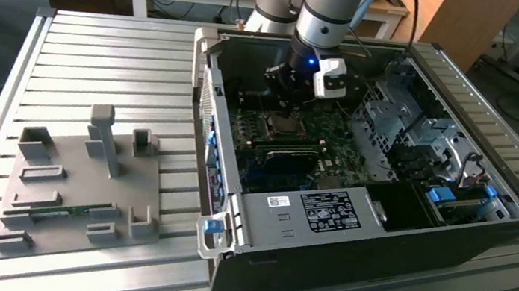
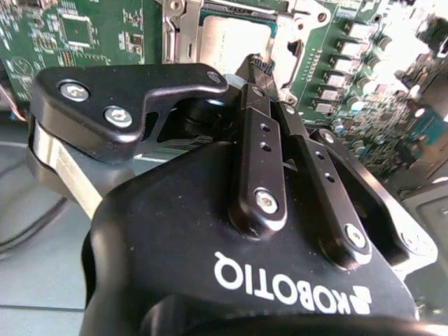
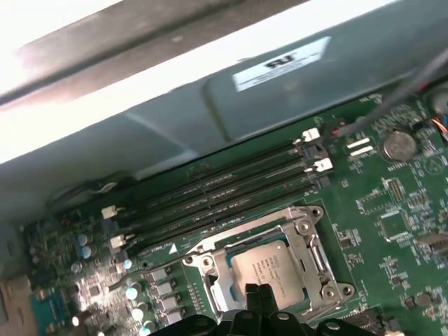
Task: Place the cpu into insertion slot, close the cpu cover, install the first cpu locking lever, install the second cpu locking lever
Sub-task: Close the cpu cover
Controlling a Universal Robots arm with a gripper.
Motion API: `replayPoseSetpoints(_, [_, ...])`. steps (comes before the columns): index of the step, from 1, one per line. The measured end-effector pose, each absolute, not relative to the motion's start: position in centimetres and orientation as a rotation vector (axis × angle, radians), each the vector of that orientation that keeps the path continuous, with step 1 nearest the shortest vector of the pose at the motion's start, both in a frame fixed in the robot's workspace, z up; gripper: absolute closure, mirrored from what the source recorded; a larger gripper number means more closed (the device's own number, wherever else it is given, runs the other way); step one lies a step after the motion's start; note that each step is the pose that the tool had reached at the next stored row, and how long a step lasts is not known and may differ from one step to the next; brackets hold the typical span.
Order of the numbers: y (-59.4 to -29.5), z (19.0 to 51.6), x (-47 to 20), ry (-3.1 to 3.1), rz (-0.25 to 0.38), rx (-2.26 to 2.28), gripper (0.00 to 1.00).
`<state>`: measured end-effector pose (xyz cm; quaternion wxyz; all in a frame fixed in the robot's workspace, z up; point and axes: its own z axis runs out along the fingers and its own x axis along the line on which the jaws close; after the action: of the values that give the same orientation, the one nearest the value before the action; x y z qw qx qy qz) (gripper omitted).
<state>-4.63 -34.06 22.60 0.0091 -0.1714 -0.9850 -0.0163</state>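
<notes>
As end effector [image 3: 257, 294] hangs pinched together, cpu [image 3: 269, 264] lies just beyond tips.

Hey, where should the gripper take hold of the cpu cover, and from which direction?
Probably at a corner lug on the outer rim of the cpu cover, coming from above. It is a thin frame lying flat around the cpu, whose top fills its window, so only the rim offers an edge to pinch. The gripper is close by, fingers shut.

The computer case [image 1: 350, 225] is lying toward the bench's [image 1: 100, 57] edge at the exterior view's right; the cpu [image 3: 269, 269] is sitting in the insertion slot [image 3: 318, 255].
</notes>
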Motion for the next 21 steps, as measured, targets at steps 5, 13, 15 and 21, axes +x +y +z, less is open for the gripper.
replayPoseSetpoints(5, [-34.06,22.55,-4.62,-3.097,-0.049,-0.394,0.89])
replayPoseSetpoints(13, [-34.05,22.43,-4.62,-3.146,-0.057,-0.294,0.89])
replayPoseSetpoints(15, [-34.06,22.38,-4.67,-3.154,-0.059,-0.278,0.89])
replayPoseSetpoints(21, [-34.06,22.20,-4.71,-3.163,-0.061,-0.146,0.89])
